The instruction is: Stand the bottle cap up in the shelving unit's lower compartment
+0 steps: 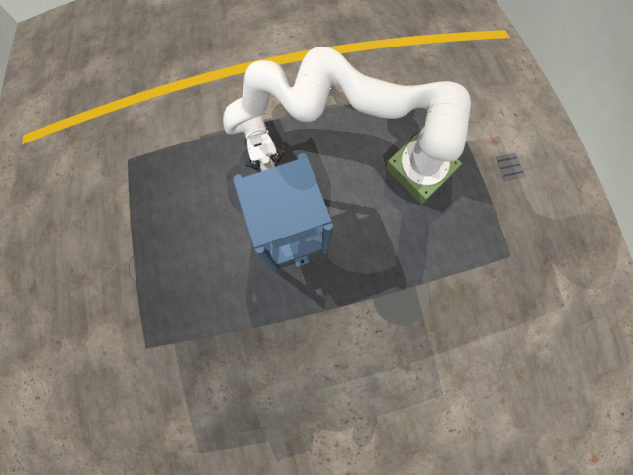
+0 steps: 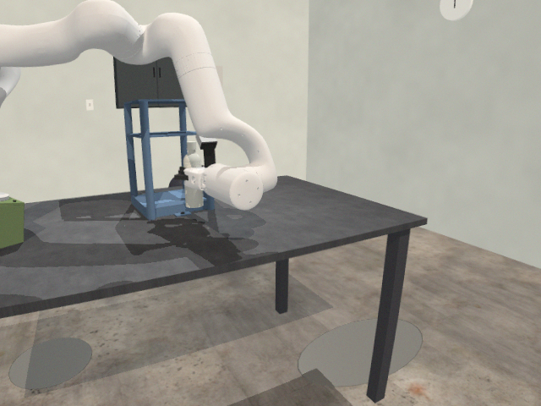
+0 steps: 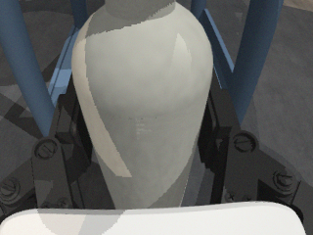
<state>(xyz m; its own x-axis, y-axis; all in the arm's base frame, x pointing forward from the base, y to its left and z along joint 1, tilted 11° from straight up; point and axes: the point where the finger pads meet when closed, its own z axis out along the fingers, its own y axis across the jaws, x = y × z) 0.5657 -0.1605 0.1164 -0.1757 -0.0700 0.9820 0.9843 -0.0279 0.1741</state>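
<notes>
My gripper (image 3: 143, 85) is shut on the white bottle (image 3: 143, 101), which stands upright with its cap up between the black fingers. In the exterior view the bottle (image 2: 193, 181) is at the front edge of the blue shelving unit (image 2: 157, 157), level with the lower compartment, its base close above the floor's front edge. From above, the bottle's cap (image 1: 265, 163) shows just outside the unit's top shelf (image 1: 282, 204), with the gripper (image 1: 260, 153) behind it. In the wrist view the blue front posts (image 3: 261, 33) stand on both sides of the bottle.
The arm's green base block (image 1: 423, 173) stands at the table's far right. A dark object (image 2: 177, 178) shows behind the unit. The table edge (image 2: 349, 240) lies well to the right of the unit.
</notes>
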